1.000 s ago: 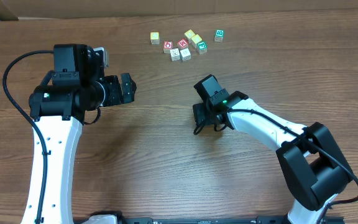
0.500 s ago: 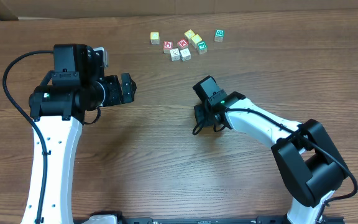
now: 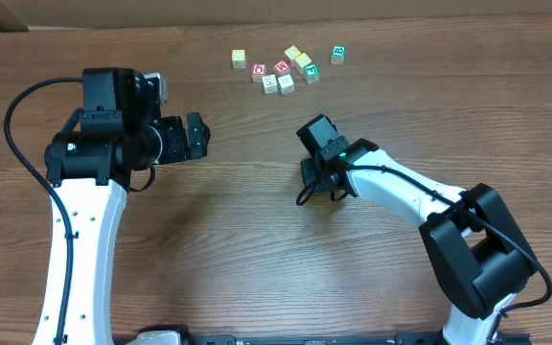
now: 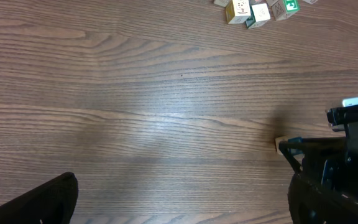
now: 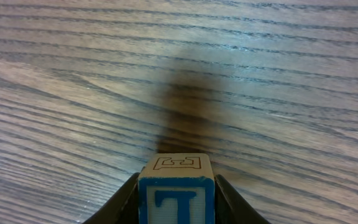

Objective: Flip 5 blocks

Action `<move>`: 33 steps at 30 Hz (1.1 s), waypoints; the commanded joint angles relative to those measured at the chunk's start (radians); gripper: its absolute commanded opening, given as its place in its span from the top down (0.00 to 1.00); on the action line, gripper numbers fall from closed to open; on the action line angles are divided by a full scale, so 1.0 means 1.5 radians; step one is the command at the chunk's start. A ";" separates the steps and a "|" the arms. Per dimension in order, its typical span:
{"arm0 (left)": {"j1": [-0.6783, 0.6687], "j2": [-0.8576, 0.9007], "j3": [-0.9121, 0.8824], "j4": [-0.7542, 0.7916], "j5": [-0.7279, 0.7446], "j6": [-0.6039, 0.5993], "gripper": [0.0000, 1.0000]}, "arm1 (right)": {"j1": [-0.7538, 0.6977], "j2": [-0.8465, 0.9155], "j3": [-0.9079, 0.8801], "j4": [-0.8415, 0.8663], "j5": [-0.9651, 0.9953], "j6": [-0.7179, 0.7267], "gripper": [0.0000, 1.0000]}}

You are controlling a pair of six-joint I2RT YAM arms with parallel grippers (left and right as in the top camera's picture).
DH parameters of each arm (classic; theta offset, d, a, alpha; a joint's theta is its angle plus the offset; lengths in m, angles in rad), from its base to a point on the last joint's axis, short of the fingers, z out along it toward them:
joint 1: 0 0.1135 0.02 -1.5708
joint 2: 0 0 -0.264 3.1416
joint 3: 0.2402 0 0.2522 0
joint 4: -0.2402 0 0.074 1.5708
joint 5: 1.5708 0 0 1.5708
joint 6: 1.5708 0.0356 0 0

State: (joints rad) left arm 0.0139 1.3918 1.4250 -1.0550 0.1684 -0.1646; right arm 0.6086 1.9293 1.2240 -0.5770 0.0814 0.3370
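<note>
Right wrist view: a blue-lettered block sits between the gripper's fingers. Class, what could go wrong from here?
1. The right gripper pinches the blue-lettered block by two opposite side faces only, so the block might twist or slip while it is being turned.
2. If it is let go carelessly, it could tumble on the bare wooden table and settle with the same face up, unflipped.

The left arm [image 3: 75, 240] and the right arm [image 3: 396, 195] are wearing glossy white shells along their long links, with bulky black housings bulging at the joints. A thin black cable [image 3: 10, 120] is arcing out beside the left arm. A small green light [image 3: 337, 151] is glowing near the right tool [image 3: 310, 175] (the left arm is carrying one too). That tool's fingers [image 5: 124, 200] are showing as dark, smooth, curved plastic.
</note>
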 commanded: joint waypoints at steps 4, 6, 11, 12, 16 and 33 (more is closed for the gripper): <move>-0.001 0.002 0.014 0.001 0.001 0.005 0.00 | -0.003 -0.003 0.030 -0.007 0.012 0.038 0.67; -0.001 0.002 0.014 0.000 0.001 0.005 0.00 | -0.003 -0.003 0.040 -0.022 0.006 0.040 0.67; -0.001 0.002 0.014 0.001 0.001 0.005 0.00 | -0.003 -0.006 0.070 -0.059 -0.012 0.060 0.67; -0.001 0.002 0.014 0.001 0.001 0.005 0.01 | -0.003 -0.006 0.071 -0.059 -0.021 0.062 0.67; -0.001 0.002 0.014 0.000 0.001 0.005 0.00 | -0.002 -0.006 0.071 -0.075 -0.026 0.090 0.67; -0.001 0.002 0.014 0.001 0.001 0.005 0.00 | 0.008 0.005 0.070 -0.078 -0.026 0.110 0.42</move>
State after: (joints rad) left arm 0.0139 1.3918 1.4250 -1.0550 0.1684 -0.1646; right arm 0.6117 1.9293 1.3071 -0.7040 0.0486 0.4946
